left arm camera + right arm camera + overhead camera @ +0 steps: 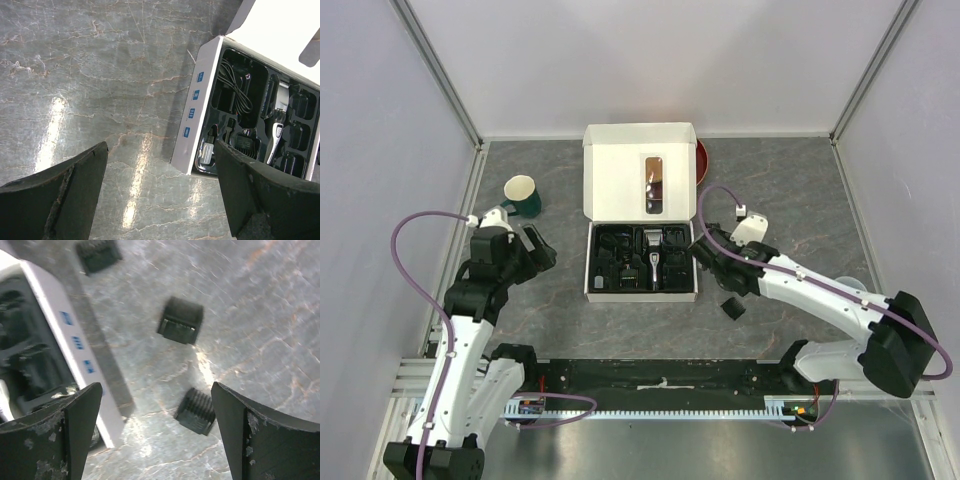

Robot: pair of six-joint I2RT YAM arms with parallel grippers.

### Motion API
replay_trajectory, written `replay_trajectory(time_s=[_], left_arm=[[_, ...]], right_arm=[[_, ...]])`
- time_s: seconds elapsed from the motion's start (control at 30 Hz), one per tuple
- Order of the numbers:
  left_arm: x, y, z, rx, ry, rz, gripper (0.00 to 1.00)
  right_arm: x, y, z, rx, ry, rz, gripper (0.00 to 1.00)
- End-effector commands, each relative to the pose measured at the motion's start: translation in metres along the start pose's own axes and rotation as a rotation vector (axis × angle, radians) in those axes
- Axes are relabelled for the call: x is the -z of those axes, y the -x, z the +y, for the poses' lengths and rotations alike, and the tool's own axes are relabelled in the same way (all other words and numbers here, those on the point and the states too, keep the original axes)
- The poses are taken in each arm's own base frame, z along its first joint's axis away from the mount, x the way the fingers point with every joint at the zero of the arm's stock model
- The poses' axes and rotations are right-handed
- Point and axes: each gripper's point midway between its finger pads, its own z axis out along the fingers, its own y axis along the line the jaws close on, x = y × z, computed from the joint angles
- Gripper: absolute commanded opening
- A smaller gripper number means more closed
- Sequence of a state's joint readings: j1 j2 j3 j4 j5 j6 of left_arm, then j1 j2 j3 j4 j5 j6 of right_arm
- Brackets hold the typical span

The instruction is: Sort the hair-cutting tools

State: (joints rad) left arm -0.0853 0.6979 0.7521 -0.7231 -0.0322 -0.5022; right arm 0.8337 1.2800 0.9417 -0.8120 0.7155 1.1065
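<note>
Top cam: we see the black-and-silver electric clipper (653,262) seated in the white cardboard box (620,180); L wrist: left gripper (161,147) gapes empty, black cable (236,92) already trayed; R wrist: right gripper (156,387) spread wide, empty, over three small black plastic comb guards (181,320) loose outside the box, so we judge it mostly done w/ guards left.

Lab test cell: white panel walls (650,60), aluminium framing (438,72).

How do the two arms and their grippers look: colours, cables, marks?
The left arm and right arm have white links and black joints. A purple cable loops beside each. The fingers are broad, black wedges; those of the right gripper show pale scuffs and flecks.
</note>
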Motion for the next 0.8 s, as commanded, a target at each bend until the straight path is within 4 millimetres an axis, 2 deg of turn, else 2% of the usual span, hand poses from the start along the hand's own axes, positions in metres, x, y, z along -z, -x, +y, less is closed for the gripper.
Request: replay_trajectory(time_s=[0.0, 0.07, 0.2, 0.3, 0.6, 0.77], left_arm=[[0.002, 0.012, -0.003, -0.029, -0.013, -0.042, 0.93], [0.004, 0.012, -0.004, -0.026, -0.019, -0.05, 0.93], [0.006, 0.014, -0.003, -0.029, -0.016, -0.064, 0.93], [0.007, 0.015, -0.003, -0.028, -0.016, -0.07, 0.93], [0.006, 0.014, -0.002, -0.029, -0.013, -0.064, 0.93], [0.005, 0.013, -0.002, -0.029, -0.013, -0.058, 0.93]], right_arm=[[-0.011, -0.025, -0.031, -0.108, -0.143, 0.044, 0.98], [-0.013, -0.035, -0.043, -0.136, -0.192, 0.074, 0.98], [-0.012, -0.056, -0.053, -0.232, -0.208, 0.139, 0.98], [-0.014, -0.063, -0.057, -0.285, -0.215, 0.154, 0.96], [-0.019, -0.079, -0.057, -0.41, -0.186, 0.194, 0.83], [-0.023, -0.094, -0.057, -0.393, -0.216, 0.25, 0.83]])
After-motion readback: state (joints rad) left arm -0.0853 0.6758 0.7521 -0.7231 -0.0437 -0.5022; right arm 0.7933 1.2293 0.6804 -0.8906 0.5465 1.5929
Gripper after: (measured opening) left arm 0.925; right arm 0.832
